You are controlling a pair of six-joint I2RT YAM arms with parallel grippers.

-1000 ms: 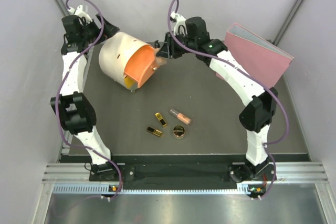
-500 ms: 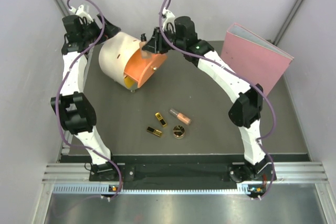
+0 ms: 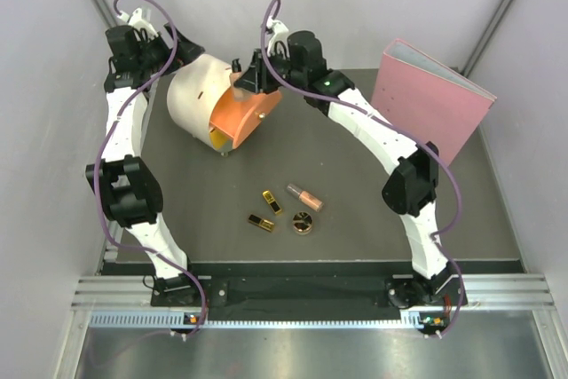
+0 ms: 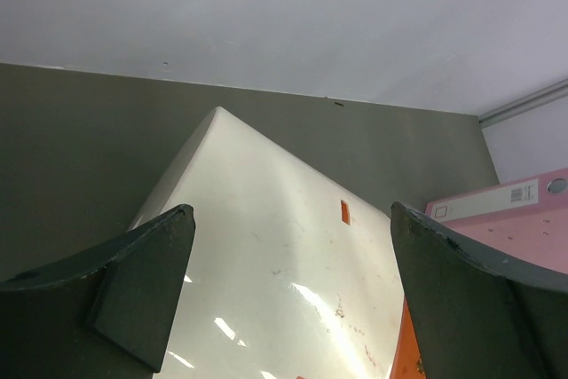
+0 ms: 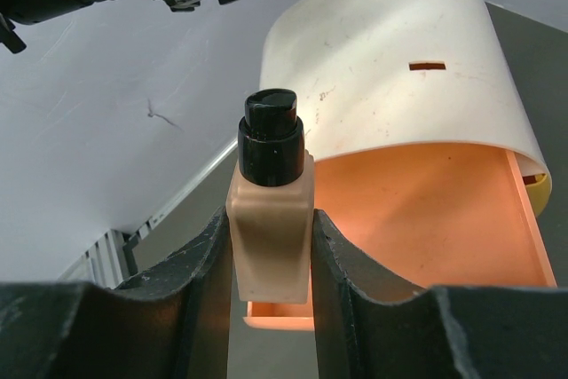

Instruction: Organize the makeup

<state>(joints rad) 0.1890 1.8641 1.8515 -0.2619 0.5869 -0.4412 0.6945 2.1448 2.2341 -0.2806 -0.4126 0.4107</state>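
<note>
Makeup sits in two places. One peach bottle with a black cap (image 5: 271,237) is upright, clamped by its body between the closed-in fingers of the right gripper (image 3: 249,80) at upper centre of the overhead view. The other four pieces lie loose on the dark table (image 3: 373,175) at lower centre: a lipstick case (image 3: 272,202), a second lipstick case (image 3: 261,222), a clear-capped bottle (image 3: 305,196) and a round gold compact (image 3: 303,223). The main risk, as I judge it, is a bad drop. In the right wrist view the orange drawer (image 5: 426,219) lies behind and to the right of the bottle, whose base seems close to the drawer's near lip. Let go here, it could strike that lip and fall outside, or topple in the shallow tray. A nudge against the drawer could also shift or roll the cream box (image 3: 191,99). The left gripper (image 4: 291,212) stands spread wide with a finger on either side of the box's back, holding nothing, and I cannot tell whether it touches the box. The two grippers are near each other, so a clash is possible. The cap stands clear above the right fingertips, and the loose pieces are well apart from both grippers.
</note>
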